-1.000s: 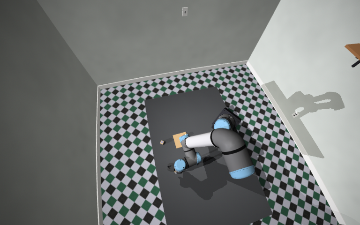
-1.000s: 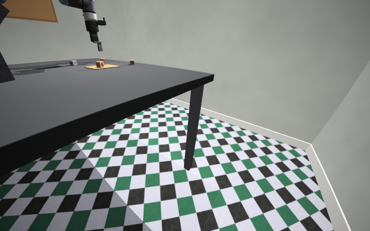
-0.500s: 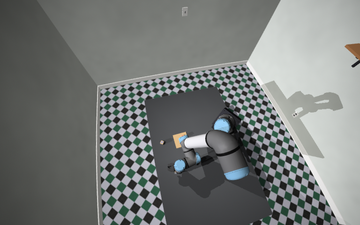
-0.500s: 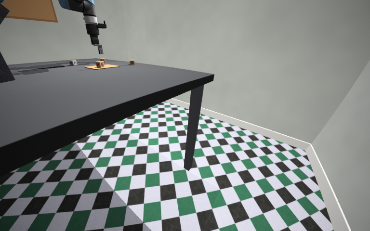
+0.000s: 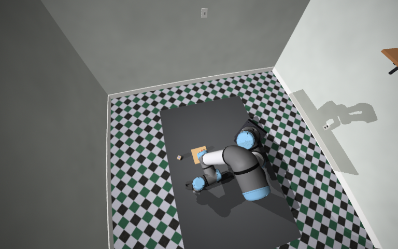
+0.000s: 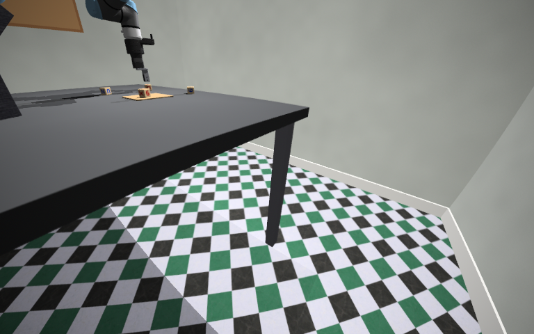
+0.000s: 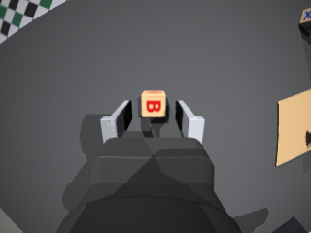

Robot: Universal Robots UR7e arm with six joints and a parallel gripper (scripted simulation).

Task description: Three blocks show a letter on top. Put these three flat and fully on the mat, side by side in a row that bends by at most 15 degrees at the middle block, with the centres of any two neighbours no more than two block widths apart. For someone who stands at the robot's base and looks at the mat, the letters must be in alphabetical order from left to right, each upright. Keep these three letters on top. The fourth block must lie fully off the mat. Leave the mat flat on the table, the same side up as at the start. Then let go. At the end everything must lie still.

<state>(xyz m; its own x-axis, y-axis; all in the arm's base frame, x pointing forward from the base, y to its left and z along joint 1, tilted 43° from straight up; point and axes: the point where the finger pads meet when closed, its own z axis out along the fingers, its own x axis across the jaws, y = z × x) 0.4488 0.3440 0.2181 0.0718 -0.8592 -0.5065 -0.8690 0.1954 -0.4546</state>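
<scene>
1. Tan, wood-like mat (image 5: 194,155) (image 6: 161,95) (image 7: 293,126) lies near the middle of the top view, partly under the arm (image 5: 246,173) (image 6: 129,19). One outlying block (image 5: 179,157) (image 6: 190,90) (image 7: 306,16) sits left of it, off the mat. The wrist covers the pick-up spot, so the fingers cannot be judged here.

2. In the exterior view, upper left, the gripper (image 6: 146,78) (image 7: 154,110) hangs above the B block (image 6: 147,86) (image 7: 154,105), judging by its place. Another block (image 6: 144,92) is on the mat; a blue-lettered block (image 6: 105,90) stands off it, further left.

3. In the wrist view, the B block rests on the table (image 7: 219,63) at centre frame, letter up but turned sideways. The hand is released and fully spread, fingers on either side, a gap at each, holding nothing. The block looks light, stiff and hardly fragile; smooth painted faces might slip. Best hold: its two opposite side faces, low and square, leaving the letter on top.

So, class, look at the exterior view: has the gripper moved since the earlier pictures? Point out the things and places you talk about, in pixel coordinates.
Yes: the gripper (image 6: 146,81) (image 7: 154,110) has come down, so its tips are now nearer the table top (image 5: 190,126) (image 6: 157,129) (image 7: 73,68).
</scene>
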